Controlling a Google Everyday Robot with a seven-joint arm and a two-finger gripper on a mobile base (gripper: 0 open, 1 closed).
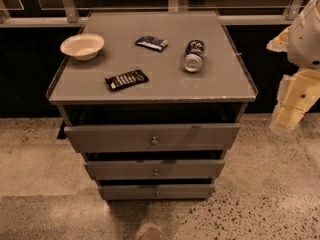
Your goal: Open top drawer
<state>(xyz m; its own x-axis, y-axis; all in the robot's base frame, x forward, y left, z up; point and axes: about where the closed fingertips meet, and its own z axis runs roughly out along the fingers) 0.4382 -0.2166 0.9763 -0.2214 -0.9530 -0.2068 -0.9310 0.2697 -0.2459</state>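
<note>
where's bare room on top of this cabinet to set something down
Front right corner of the cabinet top, right of the snack bar, below the can. Back row is crowded: bowl, blue packet, can. The gripper hangs beyond the cabinet top's right edge.

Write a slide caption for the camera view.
Gripper hangs beside the grey cabinet, clear of the top drawer; bowl, can and two snack packs on top.

The top drawer [110, 136] stands shut at mid-frame, its round knob [154, 141] at centre. On the grey surface [220, 76] above lie a bowl [82, 46], a can [193, 55] and two packets [127, 79]. The tool [290, 115] hangs at the right edge, apart from the cabinet.
</note>
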